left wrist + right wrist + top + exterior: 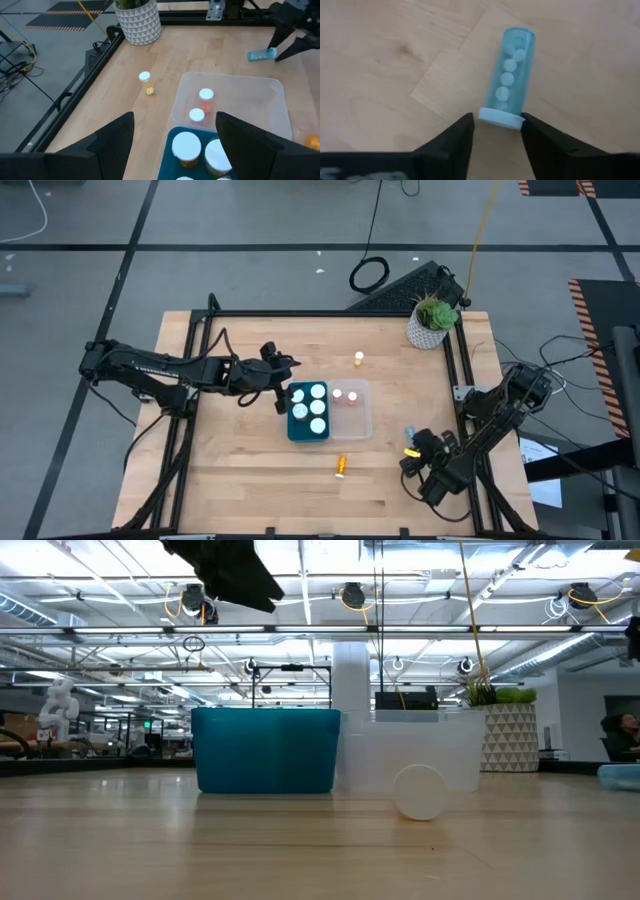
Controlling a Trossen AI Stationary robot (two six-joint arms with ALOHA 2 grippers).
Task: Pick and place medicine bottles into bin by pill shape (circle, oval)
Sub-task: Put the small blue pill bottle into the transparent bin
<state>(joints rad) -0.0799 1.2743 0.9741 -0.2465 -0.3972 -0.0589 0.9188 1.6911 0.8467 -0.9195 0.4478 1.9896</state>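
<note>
My left gripper (175,135) hangs open above the left edge of the teal bin (296,430), which holds several white-capped bottles (308,408). The clear bin (362,420) beside it holds two small bottles (202,104). My right gripper (497,131) is open and low at the table's right. Its fingers stand on either side of the cap of a slim teal bottle (512,70) of round white pills, which lies on its side on the table. A small yellow bottle (358,359) stands beyond the bins. An orange bottle (340,467) lies in front of them. My right gripper's fingers (457,137) stand close beside the teal bottle's white cap (501,119), one on each side, coming along the bottle from its cap end. I cannot tell whether they touch the cap. The bottle lies flat on the table.
A potted plant (432,322) in a white patterned pot stands at the far right corner. Black frame rails (462,370) run along the table's edges. Bare wood lies in front of the bins and at the near left.
</note>
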